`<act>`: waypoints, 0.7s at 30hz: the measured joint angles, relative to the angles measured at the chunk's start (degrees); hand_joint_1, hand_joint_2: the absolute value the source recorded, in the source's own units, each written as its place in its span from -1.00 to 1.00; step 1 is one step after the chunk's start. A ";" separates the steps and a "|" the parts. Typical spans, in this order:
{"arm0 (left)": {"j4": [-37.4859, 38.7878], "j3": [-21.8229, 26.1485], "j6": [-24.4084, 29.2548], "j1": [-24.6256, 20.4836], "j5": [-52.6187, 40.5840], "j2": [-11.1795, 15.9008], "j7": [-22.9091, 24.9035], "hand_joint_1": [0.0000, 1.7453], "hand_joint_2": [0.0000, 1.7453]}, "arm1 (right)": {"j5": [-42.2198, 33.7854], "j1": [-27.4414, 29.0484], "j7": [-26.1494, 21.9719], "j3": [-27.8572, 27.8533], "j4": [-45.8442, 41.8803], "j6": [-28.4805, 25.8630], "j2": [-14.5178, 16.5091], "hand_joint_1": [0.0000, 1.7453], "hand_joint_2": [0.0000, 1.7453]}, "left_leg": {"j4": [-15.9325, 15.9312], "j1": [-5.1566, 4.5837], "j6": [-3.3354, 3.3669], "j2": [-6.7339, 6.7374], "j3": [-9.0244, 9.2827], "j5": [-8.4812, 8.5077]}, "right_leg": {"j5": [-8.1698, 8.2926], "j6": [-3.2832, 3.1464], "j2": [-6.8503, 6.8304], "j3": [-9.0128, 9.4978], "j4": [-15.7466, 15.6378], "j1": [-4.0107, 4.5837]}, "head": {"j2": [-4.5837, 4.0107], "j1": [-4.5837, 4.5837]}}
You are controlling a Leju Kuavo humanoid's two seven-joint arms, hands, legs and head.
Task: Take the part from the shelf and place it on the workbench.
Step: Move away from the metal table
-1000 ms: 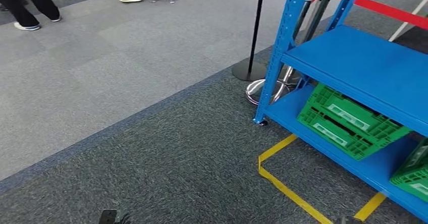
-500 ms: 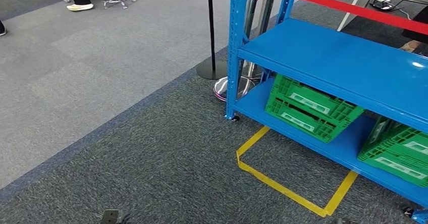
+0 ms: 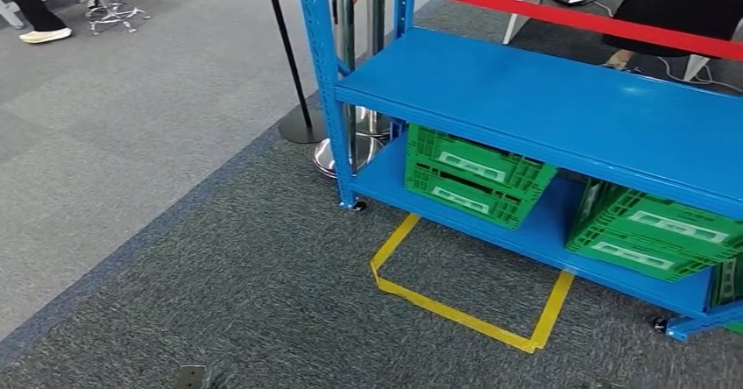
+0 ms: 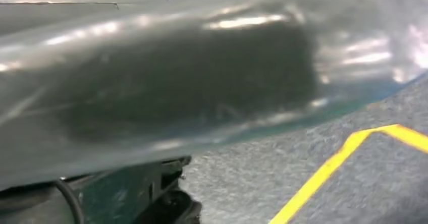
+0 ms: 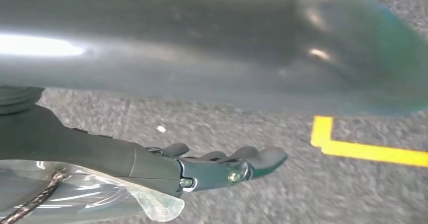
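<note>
Blue shelf, right hand empty, extended

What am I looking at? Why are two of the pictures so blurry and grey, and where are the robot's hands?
These pictures come from a walking robot with two arms. The big clear picture is from a camera on its head, looking down at a blue shelf on grey carpet. Green crates sit on the bottom shelf, and yellow tape marks a spot on the floor. The other two cameras sit on its wrists. Its arms hang down, so they see the carpet and shiny parts of its own body up close. The right hand shows there, fingers stretched out, holding nothing. I can't make out the left hand.
</note>
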 joint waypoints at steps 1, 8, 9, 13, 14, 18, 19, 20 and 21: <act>0.00 0.01 0.01 -0.04 -0.08 -0.02 0.02 -1.00 -1.00 | 0.11 0.08 0.00 -0.07 0.00 0.01 0.00 -1.00 -1.00 | -0.46 -0.05 -0.02 0.43 0.11 0.09 | 0.21 0.36 0.60 -0.19 -0.15 -0.10 | 0.00 -0.08; 0.02 0.08 0.10 0.04 -0.89 -0.34 0.03 -1.00 -1.00 | 1.34 -0.11 0.56 -0.32 0.00 1.39 -0.09 -1.00 -1.00 | -3.05 0.50 -0.43 6.01 0.83 1.31 | -7.11 2.18 -6.05 -7.27 13.79 -0.09 | 0.00 0.70; 0.03 0.09 0.14 0.05 -1.00 -0.34 0.04 -1.00 -1.00 | 1.56 0.01 0.71 -0.33 0.00 1.76 -0.09 -1.00 -1.00 | -3.03 0.54 -0.53 6.81 0.84 1.23 | -6.89 2.51 -6.36 -7.37 14.38 -0.33 | 0.00 0.70; 0.06 0.11 0.18 -0.11 -1.28 -0.35 0.02 -1.00 -1.00 | 1.97 0.09 1.08 -0.36 0.00 2.77 -0.16 -1.00 -1.00 | -2.03 0.70 -1.83 9.36 0.94 0.29 | -1.64 3.24 -9.60 -0.27 2.36 -0.82 | 0.00 0.84; 0.05 0.12 0.19 -0.15 -1.30 -0.35 0.02 -1.00 -1.00 | 1.99 0.02 1.09 -0.36 0.00 2.86 -0.16 -1.00 -1.00 | -1.61 0.55 -2.23 9.86 0.89 -0.03 | -1.35 2.89 -10.29 0.88 0.42 -0.75 | 0.00 0.85; 0.06 0.12 0.22 -0.44 -1.37 -0.41 0.03 -1.00 -1.00 | 2.14 0.32 1.17 -0.38 0.00 3.20 -0.18 -1.00 -1.00 | -0.60 0.59 -3.30 10.25 1.04 -1.17 | -1.66 0.97 -8.78 1.15 0.00 -0.62 | 0.00 0.67; 0.06 0.12 0.27 -0.52 -1.44 -0.43 0.02 -1.00 -1.00 | 2.27 0.34 1.21 -0.40 0.00 3.44 -0.20 -1.00 -1.00 | 0.84 0.78 -3.60 9.01 0.51 -2.24 | -1.63 0.62 -8.21 1.18 -0.04 -0.69 | 0.00 0.61; 0.06 0.12 0.32 -0.54 -1.57 -0.44 0.01 -1.00 -1.00 | 2.45 0.26 1.29 -0.42 0.00 3.73 -0.21 -1.00 -1.00 | 3.50 0.95 -3.85 7.46 -0.65 -3.81 | -1.61 0.30 -7.59 1.22 -0.08 -0.75 | 0.00 0.53; 0.07 0.12 0.36 -0.49 -1.71 -0.43 0.01 -1.00 -1.00 | 2.63 0.15 1.39 -0.44 0.00 3.99 -0.22 -1.00 -1.00 | 7.23 1.03 -3.96 6.01 -2.37 -5.61 | -1.63 0.10 -6.90 1.22 -0.07 -0.73 | 0.00 0.46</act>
